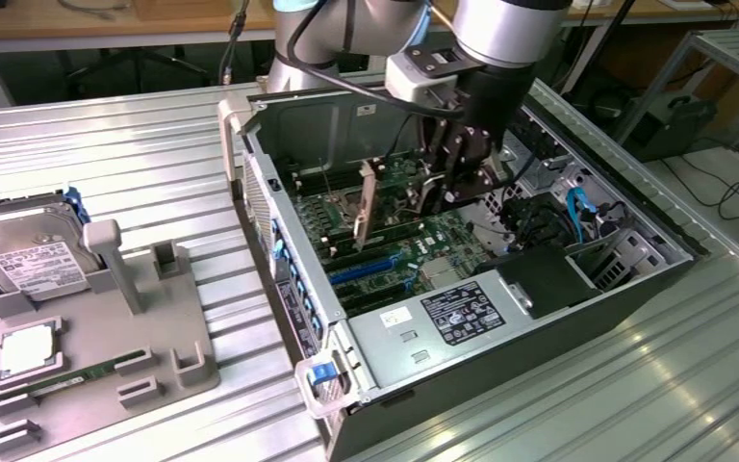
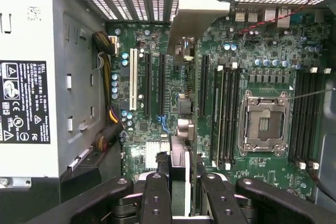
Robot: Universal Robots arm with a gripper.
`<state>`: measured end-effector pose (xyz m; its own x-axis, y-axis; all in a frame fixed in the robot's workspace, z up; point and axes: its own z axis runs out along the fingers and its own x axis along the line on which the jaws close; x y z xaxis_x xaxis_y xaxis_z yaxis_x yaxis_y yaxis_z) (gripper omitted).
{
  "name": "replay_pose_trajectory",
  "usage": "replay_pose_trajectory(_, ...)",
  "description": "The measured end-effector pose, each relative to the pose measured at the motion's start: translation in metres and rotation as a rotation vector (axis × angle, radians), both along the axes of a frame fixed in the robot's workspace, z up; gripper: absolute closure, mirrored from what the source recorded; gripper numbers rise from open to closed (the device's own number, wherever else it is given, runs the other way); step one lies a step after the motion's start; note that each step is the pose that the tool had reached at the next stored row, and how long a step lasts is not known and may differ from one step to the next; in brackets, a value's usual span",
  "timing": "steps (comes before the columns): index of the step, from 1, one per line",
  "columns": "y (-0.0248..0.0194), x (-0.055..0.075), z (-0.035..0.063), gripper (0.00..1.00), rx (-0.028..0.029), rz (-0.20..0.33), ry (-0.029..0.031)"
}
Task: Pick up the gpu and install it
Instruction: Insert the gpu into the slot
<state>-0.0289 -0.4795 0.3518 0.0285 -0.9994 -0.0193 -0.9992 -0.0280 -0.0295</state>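
Grey plastic fixture tray (image 1: 151, 356) at the exterior view's left, on the ribbed metal table (image 1: 126, 144). Silver hard drive (image 1: 30, 255) with a white label propped at its far end, a processor (image 1: 26, 348) nested nearer the front, a green memory stick (image 1: 81, 377) lying in a slot beside it.

Further right, open computer case (image 1: 295, 318) lying on its side, green motherboard (image 1: 408, 241) exposed. Silver power supply (image 1: 466, 313) (white-on-black label) at the near end, black shroud (image 1: 543, 279) just beside it, blue cable (image 1: 579, 207) toward the right wall.

Over the middle of the case, arm reaching down, gripper (image 1: 453, 183) inside the chassis. Fingers (image 2: 157, 195) pinching the gpu (image 2: 179, 171) by its top edge, card upright and seen edge-on between them in the wrist view. Silver end bracket (image 2: 197, 17) of the card still raised, short of the rear slot openings, card lined along an expansion slot, between the white slot (image 2: 132, 80) and the memory slots (image 2: 226, 114). Not yet seated. Empty CPU socket (image 2: 262, 121) beyond.
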Motion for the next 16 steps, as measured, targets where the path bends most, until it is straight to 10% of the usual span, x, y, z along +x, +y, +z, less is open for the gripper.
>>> replay_pose_trajectory(5, 0.0, -0.0032, -0.0029, 0.73, 0.0, 0.0, 0.005)
replay_pose_trajectory(10, 0.0, -0.005, -0.0059, 0.73, 0.0, 0.0, 0.0318)
replay_pose_trajectory(16, -0.0003, -0.0062, -0.0083, 0.73, 0.0, 0.0, 0.0329)
